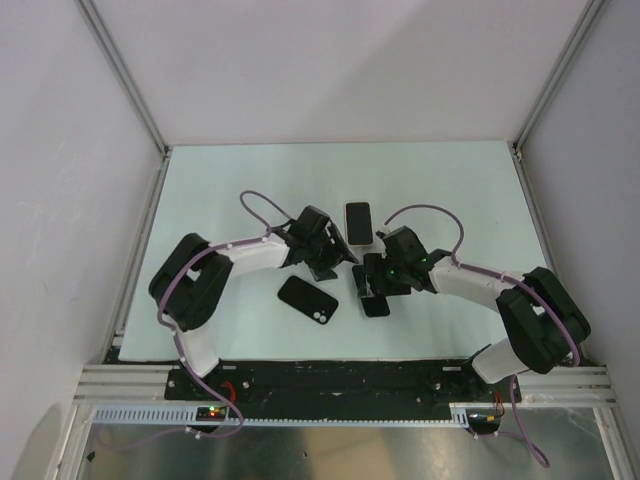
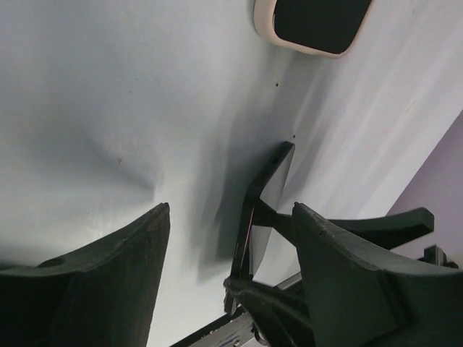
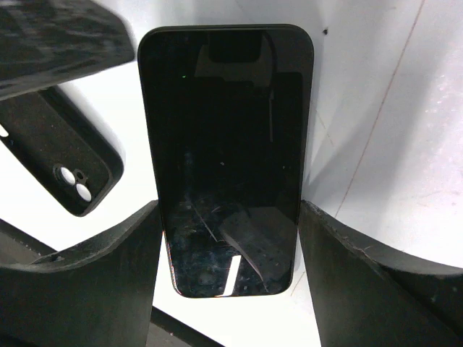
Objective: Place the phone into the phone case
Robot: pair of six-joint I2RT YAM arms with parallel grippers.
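Observation:
My right gripper point(image 3: 228, 210) is shut on the black phone point(image 3: 224, 144), one finger on each long side, screen towards the camera. In the left wrist view the phone point(image 2: 264, 210) shows edge-on, raised off the table in the right gripper's fingers. My left gripper point(image 2: 230, 208) stands open just in front of it, the phone's edge lying beyond the gap and apart from both fingers. The black phone case point(image 1: 308, 300) lies flat on the table, left of the right gripper point(image 1: 372, 288) and below the left gripper point(image 1: 338, 260). The case's camera holes point(image 3: 72, 184) show in the right wrist view.
A second phone in a cream case point(image 1: 358, 222) lies screen up just behind both grippers, and its corner point(image 2: 315, 25) shows in the left wrist view. White walls with metal posts point(image 1: 130, 90) enclose the pale table point(image 1: 450, 200). The two arms nearly meet at mid-table.

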